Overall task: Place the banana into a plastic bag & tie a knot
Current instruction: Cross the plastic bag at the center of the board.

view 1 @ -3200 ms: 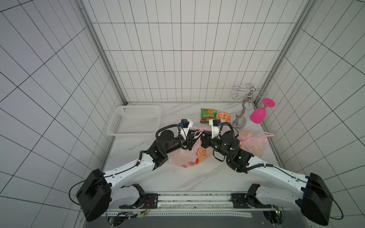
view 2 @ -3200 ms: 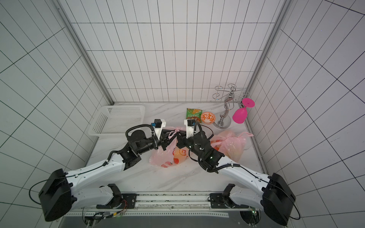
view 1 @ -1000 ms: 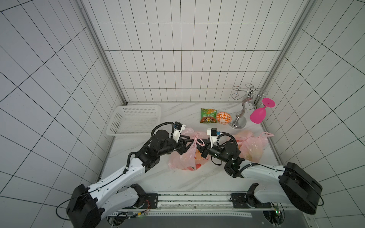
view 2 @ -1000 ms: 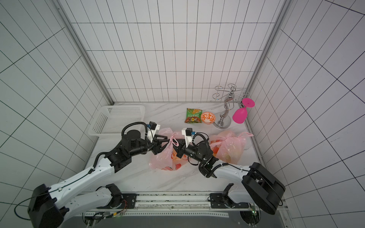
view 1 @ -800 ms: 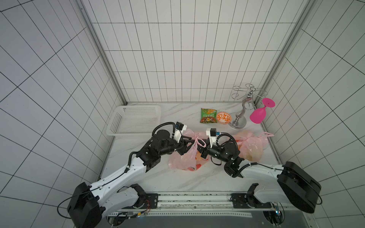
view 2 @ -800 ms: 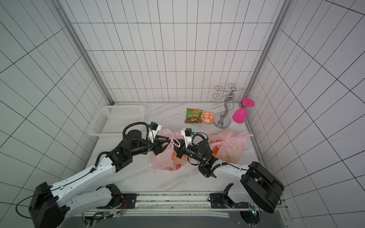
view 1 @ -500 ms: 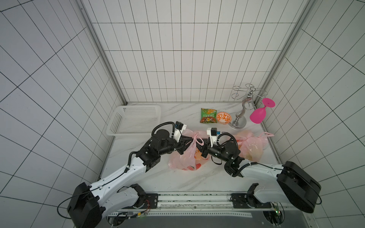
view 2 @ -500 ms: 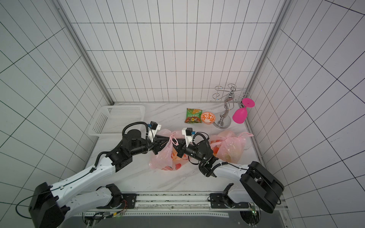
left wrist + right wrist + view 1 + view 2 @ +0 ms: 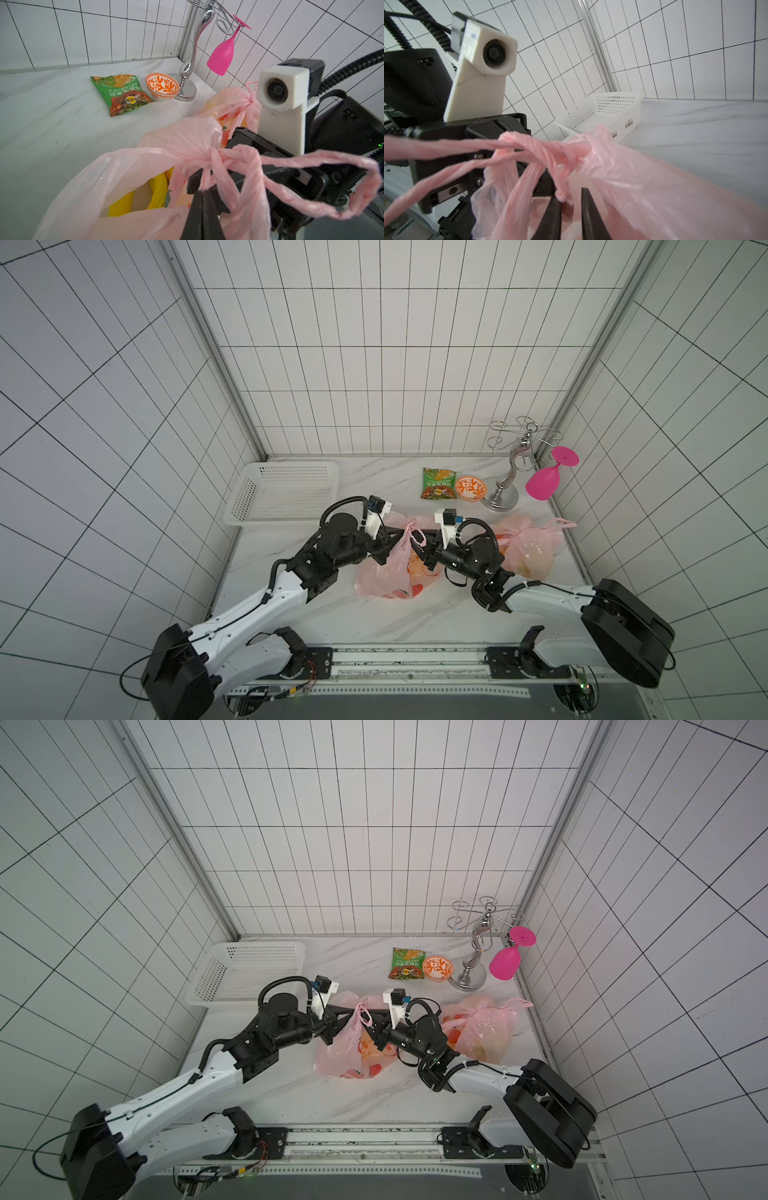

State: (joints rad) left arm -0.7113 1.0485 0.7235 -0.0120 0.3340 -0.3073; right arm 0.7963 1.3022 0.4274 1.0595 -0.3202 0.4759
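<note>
My left gripper (image 9: 202, 193) clamped the plastic bag's (image 9: 384, 572) twisted handle; my right gripper (image 9: 571, 199) stood narrowly parted; bare marble table (image 9: 332, 622) lay open nearside; tiled walls (image 9: 374, 364) enclosed it.

Both top views look steeply down from high over the front rail (image 9: 415, 676), across the whole marble table (image 9: 374, 622) toward the back wall (image 9: 395, 364). The left wrist camera (image 9: 488, 54) sits close over the pink plastic bag (image 9: 135, 166), facing the chrome glass rack (image 9: 193, 52). The right wrist camera (image 9: 278, 91) faces back toward the white basket (image 9: 612, 112). Each sees the other, and both see the bag's tied handles (image 9: 212, 158).
</note>
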